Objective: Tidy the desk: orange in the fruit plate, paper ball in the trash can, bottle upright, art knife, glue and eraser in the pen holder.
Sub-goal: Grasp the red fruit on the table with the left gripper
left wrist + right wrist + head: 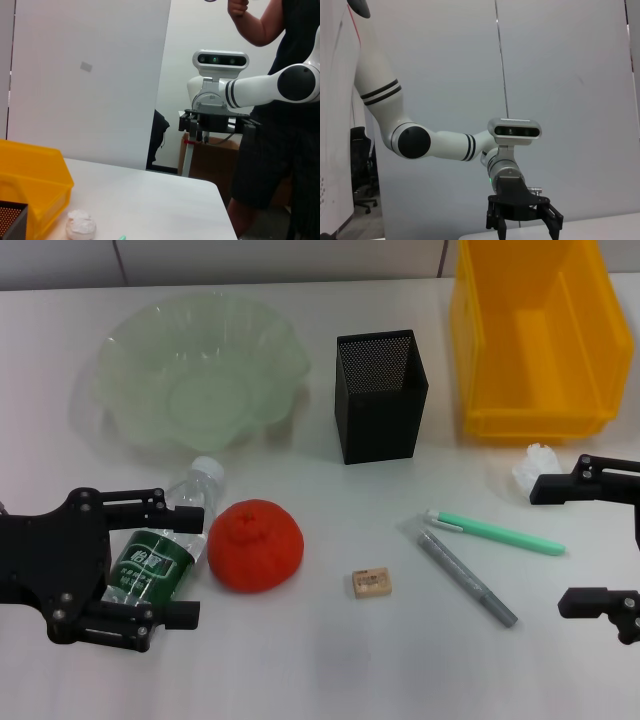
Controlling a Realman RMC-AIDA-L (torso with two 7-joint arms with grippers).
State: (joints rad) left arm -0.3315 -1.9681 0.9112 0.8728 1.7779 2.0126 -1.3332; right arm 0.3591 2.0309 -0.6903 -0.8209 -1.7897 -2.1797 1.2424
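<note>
Bottle, a small clear plastic one with a dark green label and a white cap, lies on its side on the white table, its cap pointing toward the pale green translucent fruit plate with the wavy rim. Its label carries white characters too small to read. The left gripper, black, sits at the table's near left with its 2 fingers spread wide, well above the bottle and not touching it. Just beside the bottle, on the side away from the gripper's body, rests the red-orange, bumpy-skinned orange, apparently touching the bottle. The small tan rectangular eraser lies a little further right, with a printed label whose writing is illegible. Near it lie a mint-green pen-shaped art knife and a grey stick-shaped glue pen, close together and apart from the eraser. The black square metal mesh pen holder stands upright between the fruit plate and the bright yellow rectangular plastic trash can. In front of the trash can sits the small white crumpled paper ball, just beside the upper finger of the right gripper, which hovers at the table's right edge with its fingers wide apart and holding nothing. The left wrist view shows the paper ball by the yellow bin, and a person in dark clothing standing beyond the table.
</note>
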